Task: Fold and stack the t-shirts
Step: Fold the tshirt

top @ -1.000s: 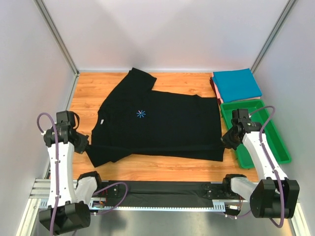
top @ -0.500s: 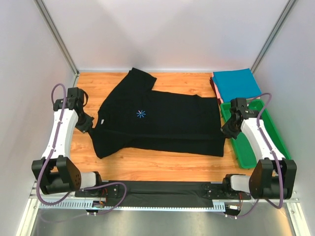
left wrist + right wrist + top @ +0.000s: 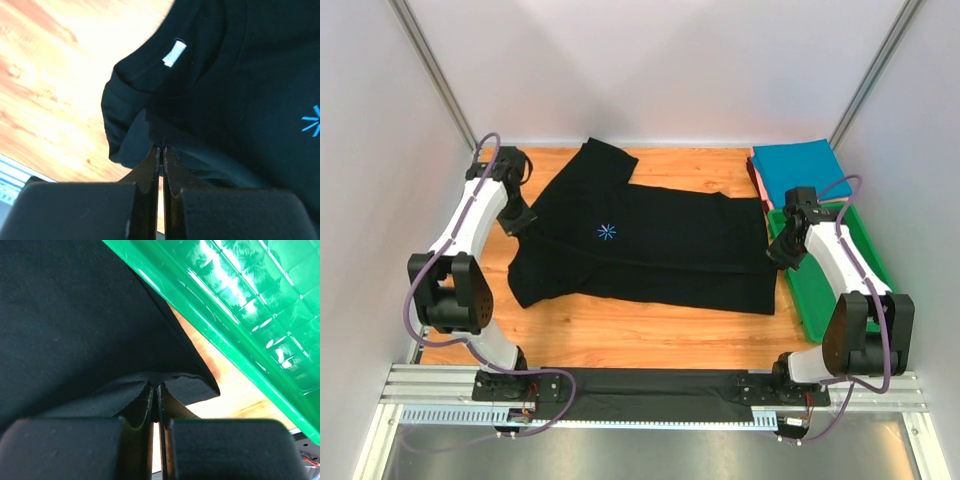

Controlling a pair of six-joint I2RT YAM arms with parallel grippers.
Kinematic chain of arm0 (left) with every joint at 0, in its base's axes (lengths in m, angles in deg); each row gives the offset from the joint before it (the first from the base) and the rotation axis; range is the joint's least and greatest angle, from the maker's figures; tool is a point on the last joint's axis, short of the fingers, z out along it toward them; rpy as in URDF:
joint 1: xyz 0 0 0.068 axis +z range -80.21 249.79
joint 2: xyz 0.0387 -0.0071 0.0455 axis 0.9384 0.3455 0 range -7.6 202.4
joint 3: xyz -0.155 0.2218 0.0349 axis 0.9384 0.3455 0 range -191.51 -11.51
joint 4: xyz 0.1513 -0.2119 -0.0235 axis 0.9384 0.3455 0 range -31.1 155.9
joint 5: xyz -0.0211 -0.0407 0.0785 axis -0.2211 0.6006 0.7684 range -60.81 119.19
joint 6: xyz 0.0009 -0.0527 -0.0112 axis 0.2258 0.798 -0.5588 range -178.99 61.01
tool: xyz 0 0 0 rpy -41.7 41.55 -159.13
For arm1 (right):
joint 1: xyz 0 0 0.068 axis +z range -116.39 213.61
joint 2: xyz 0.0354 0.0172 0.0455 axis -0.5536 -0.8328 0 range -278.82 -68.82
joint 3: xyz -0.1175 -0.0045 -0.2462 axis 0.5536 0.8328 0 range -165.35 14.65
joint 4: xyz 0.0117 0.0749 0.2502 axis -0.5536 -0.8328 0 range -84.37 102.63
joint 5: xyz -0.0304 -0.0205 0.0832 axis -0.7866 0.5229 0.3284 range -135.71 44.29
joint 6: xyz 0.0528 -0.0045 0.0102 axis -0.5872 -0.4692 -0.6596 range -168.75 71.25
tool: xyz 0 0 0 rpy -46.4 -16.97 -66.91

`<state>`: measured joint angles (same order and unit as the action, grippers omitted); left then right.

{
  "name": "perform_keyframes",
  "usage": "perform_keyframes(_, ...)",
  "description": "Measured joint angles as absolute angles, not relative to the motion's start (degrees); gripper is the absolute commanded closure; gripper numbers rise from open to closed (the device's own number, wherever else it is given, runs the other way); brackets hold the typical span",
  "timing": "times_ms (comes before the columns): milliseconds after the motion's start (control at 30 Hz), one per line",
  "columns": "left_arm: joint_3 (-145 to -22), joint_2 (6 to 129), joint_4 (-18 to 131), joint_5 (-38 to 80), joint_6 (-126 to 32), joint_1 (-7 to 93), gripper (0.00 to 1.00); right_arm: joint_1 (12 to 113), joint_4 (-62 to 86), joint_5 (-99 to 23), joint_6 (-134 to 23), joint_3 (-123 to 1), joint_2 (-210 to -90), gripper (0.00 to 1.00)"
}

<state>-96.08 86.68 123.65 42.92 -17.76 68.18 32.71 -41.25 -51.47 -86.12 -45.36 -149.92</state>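
**A:** Both arms have swung up the table in the last second, the left one furthest, and the near edge of the black t-shirt (image 3: 650, 250) has travelled with them.

**B:** The shirt is spread across the middle of the wooden table (image 3: 620, 340), with its blue starburst mark (image 3: 607, 232) facing up and one sleeve reaching toward the back wall (image 3: 650, 70).

**A:** The left gripper (image 3: 161, 150) is clamped tight on a fold of black cloth near the white label (image 3: 174, 53). The right gripper (image 3: 155, 387) is also pinched fully closed on the shirt's right corner, just beside the rim of the green tray (image 3: 880, 290).

**B:** In the far right corner the teal t-shirt (image 3: 802, 172) sits folded on a reddish t-shirt (image 3: 757, 182), which shows only at its edge. There are pale walls on three sides and slanting metal posts (image 3: 440, 85) in the back corners.
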Motion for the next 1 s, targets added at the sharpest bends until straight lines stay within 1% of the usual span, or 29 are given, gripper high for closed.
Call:
perform_keyframes(167, -98.4, 89.9, 123.7, 43.6, -20.6, 66.1, 1.0, 32.0, -41.2, -51.7, -85.0, -47.0, -150.7, 1.0)
perform_keyframes(433, -107.1, 97.7, 122.3, 43.7, -25.7, 65.6, 1.0, 31.5, -41.0, -51.9, -84.4, -48.1, -153.5, 0.99)
perform_keyframes(633, -107.9, 101.4, 122.0, 43.8, -27.5, 65.0, 1.0, 31.5, -40.7, -52.1, -84.2, -48.7, -155.4, 0.98)
perform_keyframes(900, -114.1, 105.9, 125.3, 47.1, -28.2, 64.6, 1.0, 31.4, -38.8, -51.7, -83.7, -51.5, -161.2, 1.0)
perform_keyframes(1000, -114.4, 105.8, 127.4, 49.1, -28.1, 64.5, 1.0, 31.4, -39.2, -51.6, -83.4, -51.6, -161.6, 1.0)
